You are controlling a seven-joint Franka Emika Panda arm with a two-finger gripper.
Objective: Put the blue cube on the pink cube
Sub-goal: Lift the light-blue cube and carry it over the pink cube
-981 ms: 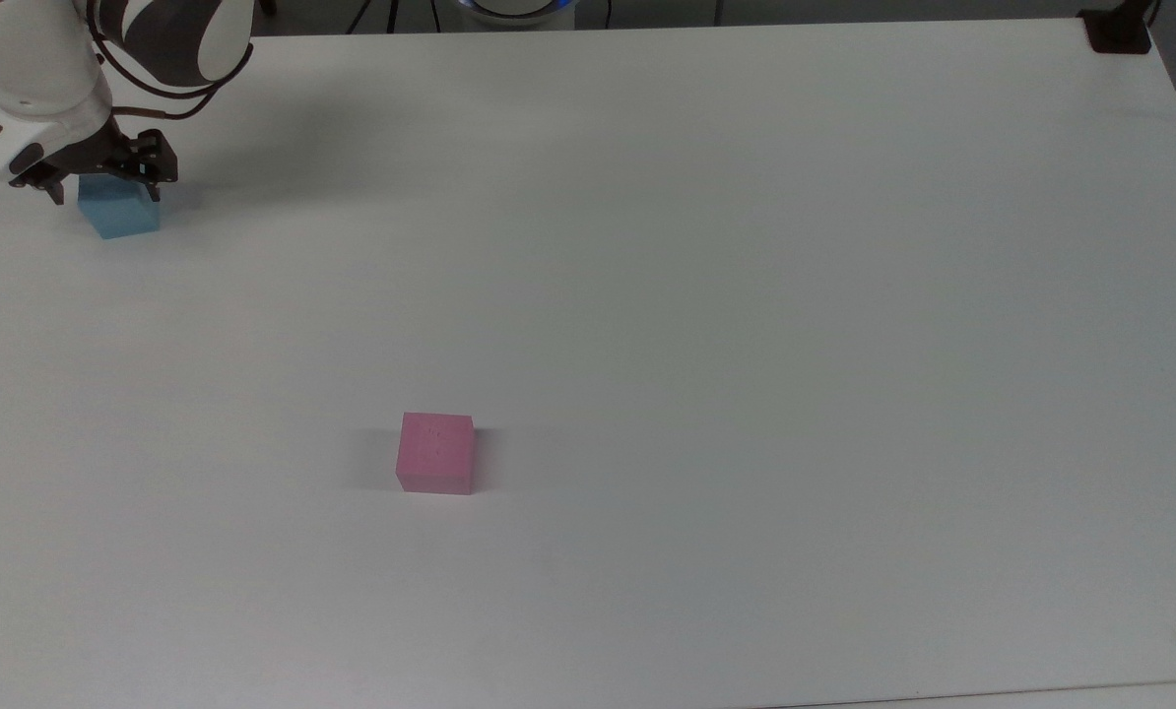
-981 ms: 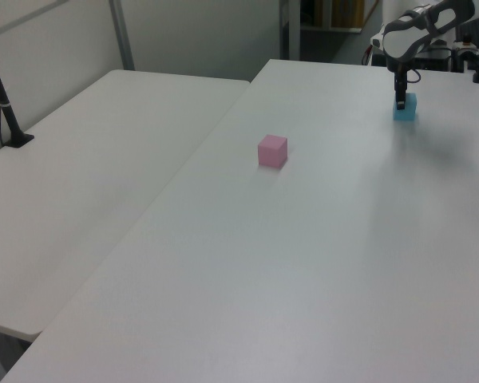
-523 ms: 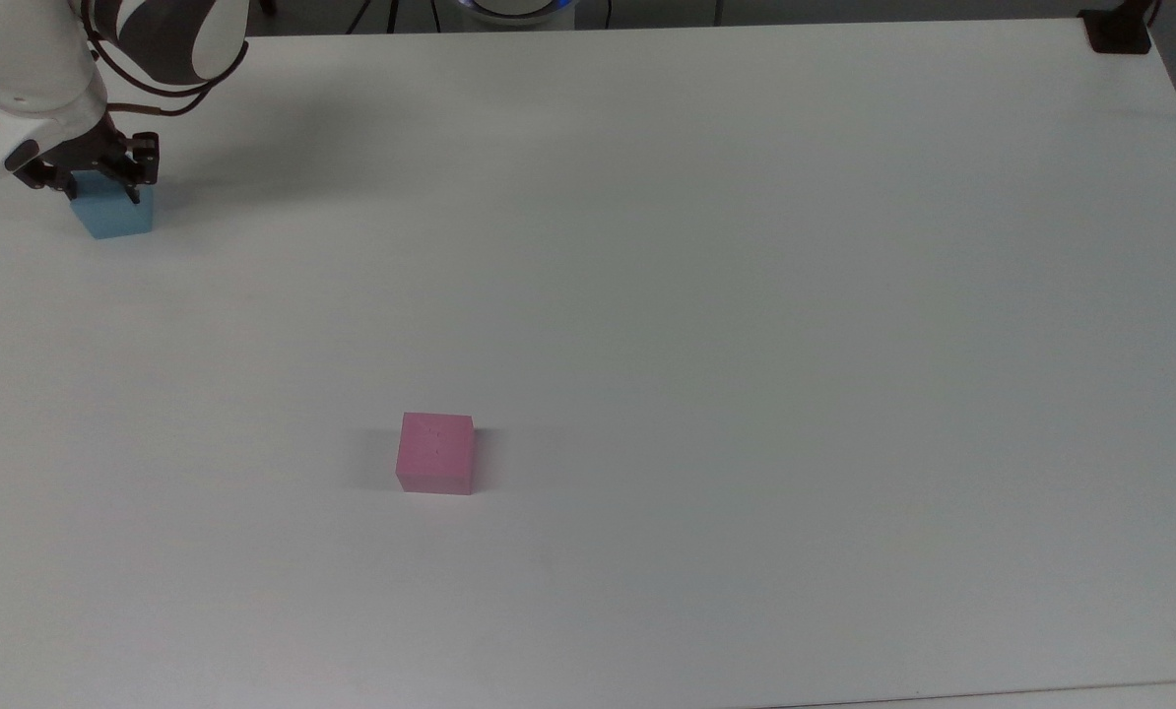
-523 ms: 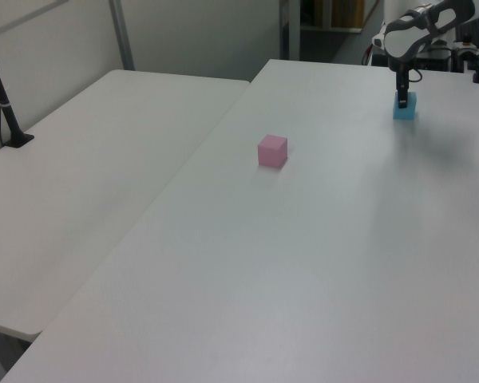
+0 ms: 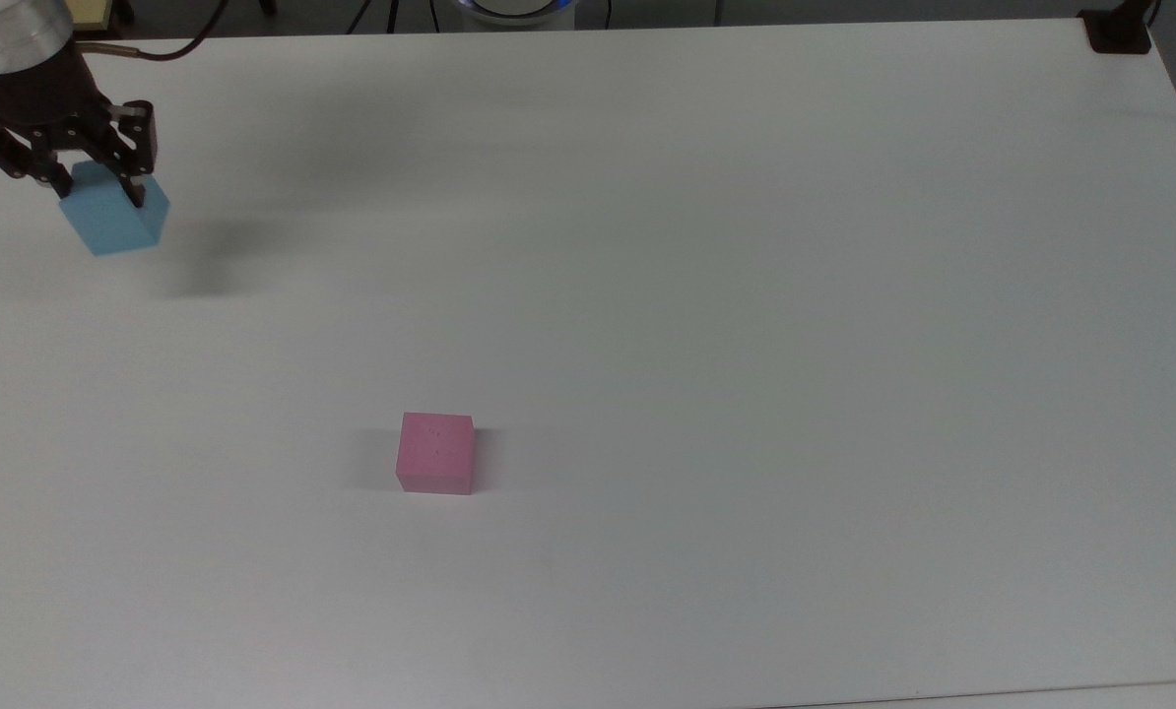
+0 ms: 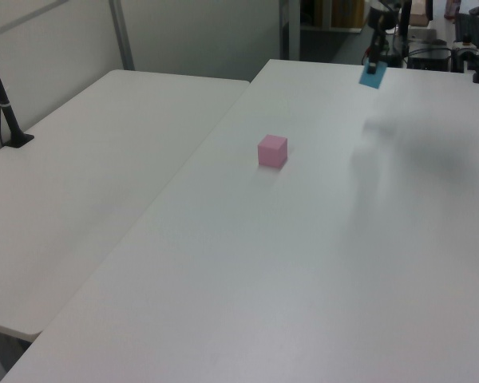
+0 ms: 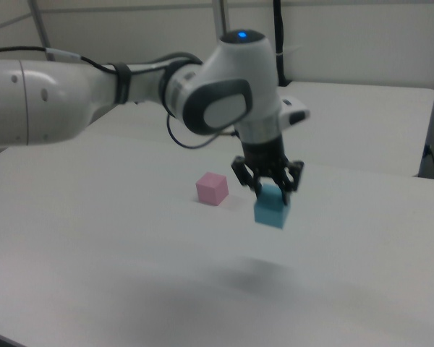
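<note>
Gripper [image 5: 93, 182] clamped on the blue cube [image 5: 115, 219], black fingers [image 7: 260, 187] pinching its upper sides. Cube lifted clear of the table [image 5: 746, 295], slightly tilted, with a soft shadow on the surface beneath it. Seen at about 10 o'clock in the top view, near the table's far corner.

Gripper [image 7: 270, 187] and blue cube [image 7: 272, 207] at centre in the right view, hanging below the white arm [image 7: 130, 94] that reaches in from 9 o'clock. Gap between cube and its shadow plain here.

Pink cube [image 5: 436, 453] resting flat on the table, well apart from the blue one, at about 8 o'clock from the centre of the top view. Tiny dark specks on its top face there. Bare tabletop between the two cubes.

In the right view, pink cube [image 7: 212, 189] just beyond the gripper at its 9 o'clock, appearing near to it; in the top view, well apart.

In the left view, blue cube [image 6: 374, 76] small at 1 o'clock, gripper [image 6: 372, 67] above it, pink cube [image 6: 272, 151] near centre. Second white table [image 6: 80, 175] adjoining at 9 o'clock, with a black post [image 6: 4, 100] standing on its edge. Dark clamp [image 5: 1118, 30] at the 1 o'clock corner in the top view.
</note>
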